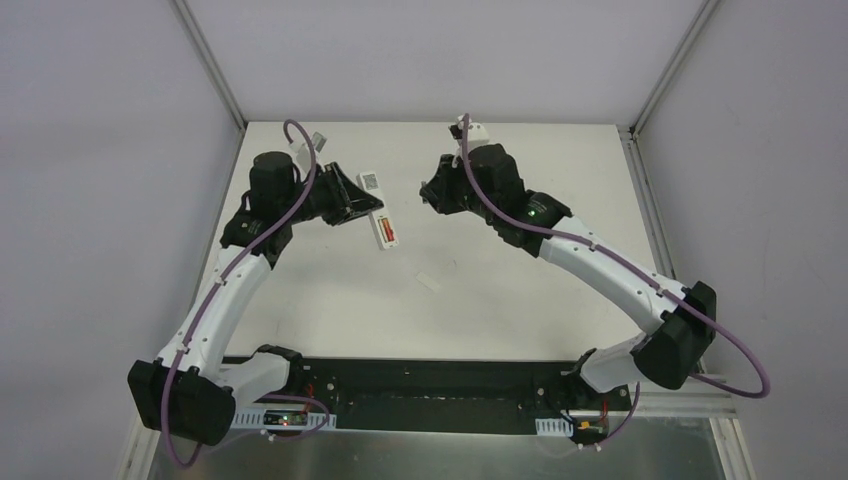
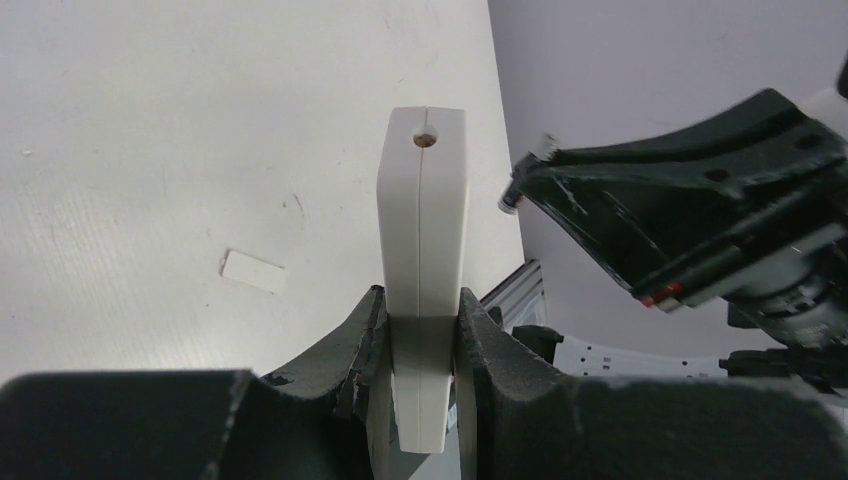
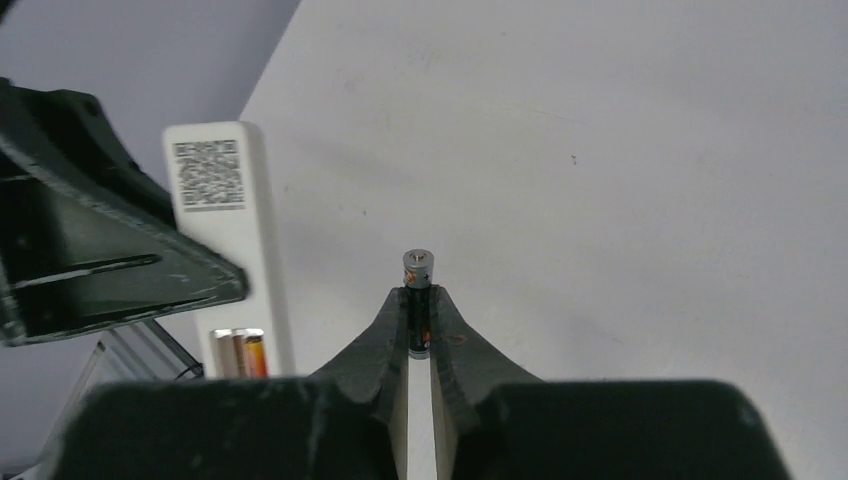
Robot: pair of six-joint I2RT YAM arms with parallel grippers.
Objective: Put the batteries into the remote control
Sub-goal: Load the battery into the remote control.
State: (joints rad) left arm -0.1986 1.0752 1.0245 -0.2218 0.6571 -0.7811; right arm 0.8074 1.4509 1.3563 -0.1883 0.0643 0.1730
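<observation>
Jaws of the left gripper (image 2: 422, 305) are clamped on the sides of the remote control (image 2: 423, 210), which seems lifted off the worktop (image 1: 500, 300), label side towards the other arm. Jaws of the right gripper (image 3: 418, 300) stand almost shut, pinching the dark battery (image 3: 418, 268) just right of the remote, capped end poking out. One red-orange battery (image 3: 256, 353) sits in the remote's open bay, so the second insertion looks in hand. Next, the dark cell needs lining up with the free slot and pressing in.
</observation>
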